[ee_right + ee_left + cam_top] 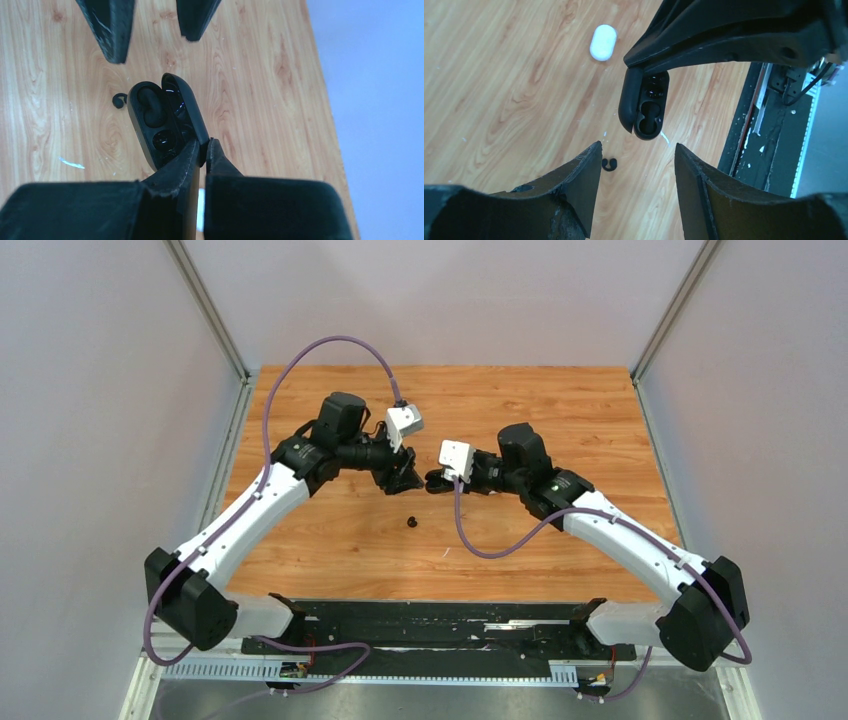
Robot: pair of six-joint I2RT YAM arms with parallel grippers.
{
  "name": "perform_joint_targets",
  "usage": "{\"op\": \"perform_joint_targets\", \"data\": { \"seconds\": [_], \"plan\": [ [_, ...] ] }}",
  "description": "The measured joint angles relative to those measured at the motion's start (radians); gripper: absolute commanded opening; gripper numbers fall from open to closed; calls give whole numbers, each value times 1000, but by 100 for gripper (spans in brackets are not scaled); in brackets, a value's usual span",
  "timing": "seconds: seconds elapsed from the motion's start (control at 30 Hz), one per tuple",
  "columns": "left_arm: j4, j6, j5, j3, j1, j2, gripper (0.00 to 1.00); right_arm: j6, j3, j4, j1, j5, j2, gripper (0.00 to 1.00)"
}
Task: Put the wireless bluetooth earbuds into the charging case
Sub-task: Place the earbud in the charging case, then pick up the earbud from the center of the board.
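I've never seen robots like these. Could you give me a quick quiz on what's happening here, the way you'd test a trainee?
1. Multiple choice: what does the right gripper hold?
A) a white cup
B) the opened black charging case
C) nothing
2. True or false: the left gripper has its jaws apart, with nothing between them.
3. Short answer: where does the loose black earbud lie?

Key:
1. B. The fingers are pinched shut on the case by its lid.
2. True.
3. On the wooden table, outside the case and touched by neither gripper.
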Motion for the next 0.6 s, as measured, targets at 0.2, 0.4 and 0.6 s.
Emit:
{"op": "perform_joint_targets", "data": {
  "seconds": [0.2,0.4,0.6],
  "plan": [
    [16,-71,45,0,3,47,54,-80,-5,36,0,-24,-16,0],
    [29,-80,79,13,3,69,49,-124,-5,42,0,-48,-16,0],
    [48,-90,86,37,3,113,41,-156,-5,42,0,-61,-16,0]
  ]
}}
